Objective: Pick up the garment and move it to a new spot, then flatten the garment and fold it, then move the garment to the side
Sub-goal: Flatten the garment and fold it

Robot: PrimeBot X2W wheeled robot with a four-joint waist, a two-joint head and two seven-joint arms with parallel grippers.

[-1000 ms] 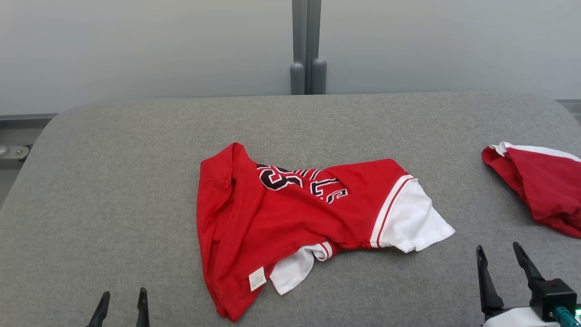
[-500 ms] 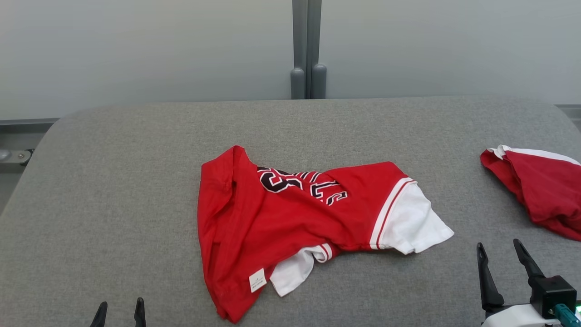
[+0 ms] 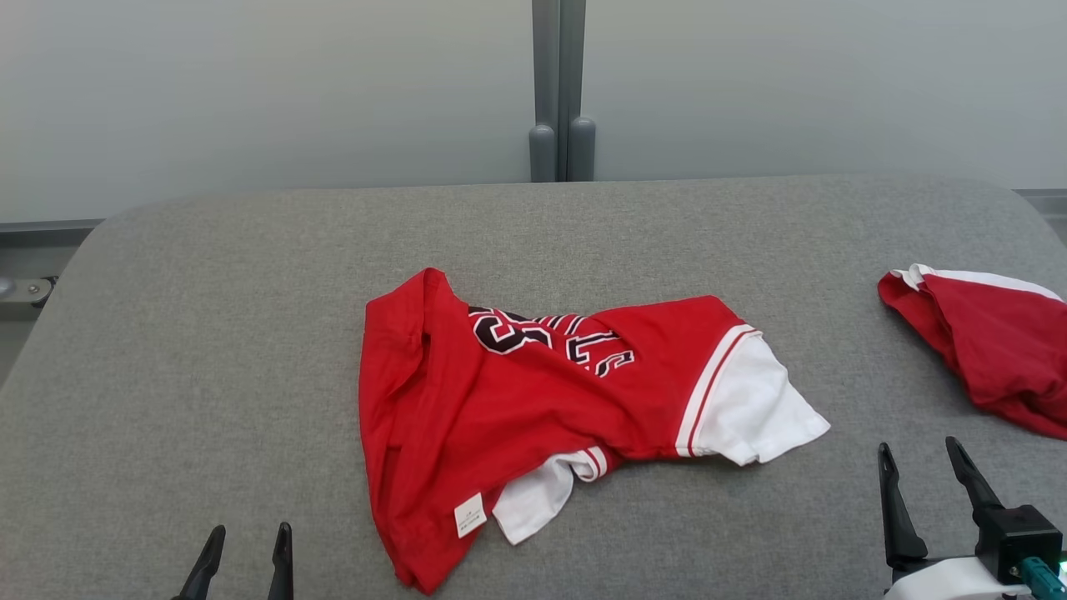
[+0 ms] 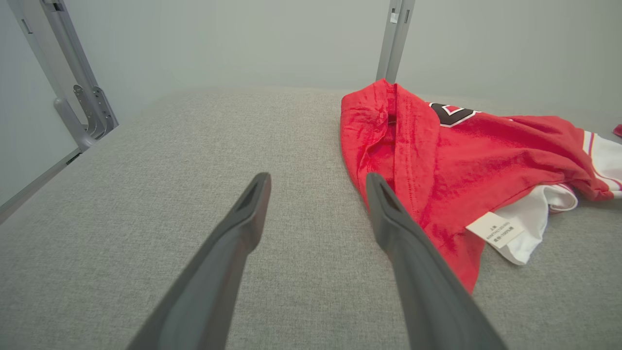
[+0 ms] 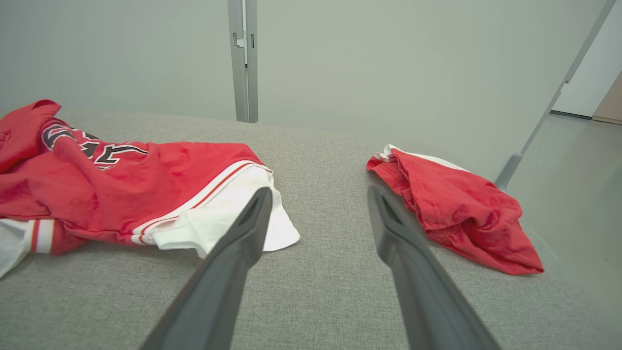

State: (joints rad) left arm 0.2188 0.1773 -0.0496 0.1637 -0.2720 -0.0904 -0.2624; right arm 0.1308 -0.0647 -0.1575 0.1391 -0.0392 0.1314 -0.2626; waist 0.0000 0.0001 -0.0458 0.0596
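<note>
Rising further into the head view than half a second before, the left pincer (image 3: pixel 253 533) is being held wide open, nothing being gripped between its two dark fingers. The whole picture is also being seen slightly shifted, so the camera is being moved. The garment (image 3: pixel 517 400) is being left where it was on the grey table (image 3: pixel 208 333). The right pincer (image 3: pixel 918 446) is being kept in much the same place, its jaws likewise spread wide and empty.

The garment, red with white sleeves and dark lettering, is being seen crumpled ahead and to the right of the left pincer, and ahead and to the left of the right pincer, touched by neither. In the left wrist view its red edge is being shown just to the right of the left pincer (image 4: pixel 317 180).

Bare table is being left open ahead and to the left of the left pincer, out to the rounded far corner and the left edge. Ahead of the right pincer (image 5: pixel 319 192) a bare strip is being left between the garment's white sleeve (image 5: pixel 214 218) and a second red garment (image 5: pixel 457 214), which is lying ahead and to the right, near the table's right edge.

Two pincers are being counted, with two fingers on each, and two red garments. Two white sleeves and one white label (image 3: pixel 471 514) are being counted on the crumpled one. One grey post (image 3: pixel 557 83) is being counted behind the far edge.
</note>
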